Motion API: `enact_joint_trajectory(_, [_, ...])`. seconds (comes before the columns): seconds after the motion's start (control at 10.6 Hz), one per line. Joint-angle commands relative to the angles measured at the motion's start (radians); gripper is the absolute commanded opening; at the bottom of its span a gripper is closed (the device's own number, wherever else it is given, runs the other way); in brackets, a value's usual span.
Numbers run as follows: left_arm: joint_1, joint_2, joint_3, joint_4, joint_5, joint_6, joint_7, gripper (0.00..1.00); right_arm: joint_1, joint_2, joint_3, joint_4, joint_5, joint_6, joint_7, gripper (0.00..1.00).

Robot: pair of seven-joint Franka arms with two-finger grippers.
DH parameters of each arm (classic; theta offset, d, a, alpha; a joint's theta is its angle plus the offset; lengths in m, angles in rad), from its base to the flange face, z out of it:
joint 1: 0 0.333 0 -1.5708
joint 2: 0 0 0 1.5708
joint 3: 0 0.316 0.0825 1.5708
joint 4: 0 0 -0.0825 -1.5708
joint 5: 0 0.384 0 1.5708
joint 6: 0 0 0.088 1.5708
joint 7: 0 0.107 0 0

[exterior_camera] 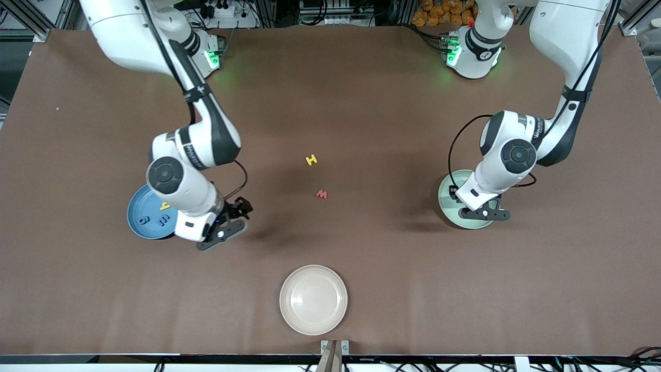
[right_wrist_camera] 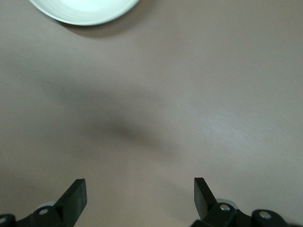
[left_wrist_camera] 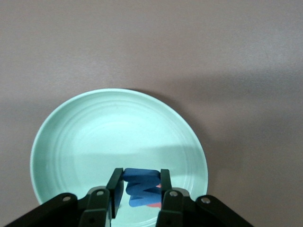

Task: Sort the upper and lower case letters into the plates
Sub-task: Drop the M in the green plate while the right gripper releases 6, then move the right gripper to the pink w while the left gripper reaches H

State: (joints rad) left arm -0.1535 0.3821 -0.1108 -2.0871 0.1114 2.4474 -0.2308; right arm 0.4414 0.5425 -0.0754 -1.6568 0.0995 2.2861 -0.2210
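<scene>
My left gripper (exterior_camera: 485,213) hangs over the pale mint green plate (exterior_camera: 448,199), shut on a blue letter (left_wrist_camera: 142,187). In the left wrist view the fingertips (left_wrist_camera: 115,179) clamp the letter just above the mint green plate (left_wrist_camera: 94,137), and a bit of a red letter (left_wrist_camera: 152,205) shows beneath it. My right gripper (exterior_camera: 235,217) stands open over bare table beside the light blue plate (exterior_camera: 138,217), with nothing between its fingers (right_wrist_camera: 75,191). That plate holds a yellow letter (exterior_camera: 164,206) and two blue letters (exterior_camera: 145,220). A yellow H (exterior_camera: 311,160) and a red w (exterior_camera: 321,194) lie mid-table.
A cream-beige plate (exterior_camera: 313,299) sits near the table's front edge, nearer to the front camera than the loose letters; its rim (right_wrist_camera: 83,9) shows in the right wrist view. Brown tabletop (exterior_camera: 361,103) stretches between the arms.
</scene>
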Motion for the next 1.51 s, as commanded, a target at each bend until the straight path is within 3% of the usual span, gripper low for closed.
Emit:
enact_joint_trajectory(0.0, [-0.003,-0.011,-0.004,-0.040,0.019,0.058,-0.005,1.00,0.074,0.025,-0.007,0.008,0.016,0.033,-0.006,1.00])
enact_joint_trajectory(0.38, [-0.014,-0.015,-0.004,-0.048,0.019,0.058,-0.053,1.00,0.223,0.123,-0.009,0.072,0.000,0.062,-0.005,1.00])
enact_joint_trajectory(0.66, [-0.070,-0.012,-0.009,-0.038,0.017,0.058,-0.220,1.00,0.275,0.206,-0.007,0.150,-0.101,0.059,-0.026,1.00])
enact_joint_trajectory(1.04, [-0.170,0.000,-0.018,-0.008,0.010,0.058,-0.479,1.00,0.335,0.301,-0.007,0.209,-0.101,0.064,-0.100,1.00])
enact_joint_trajectory(1.41, [-0.218,0.049,-0.041,0.062,0.008,0.055,-0.683,1.00,0.376,0.320,-0.007,0.200,-0.096,0.061,-0.104,1.00])
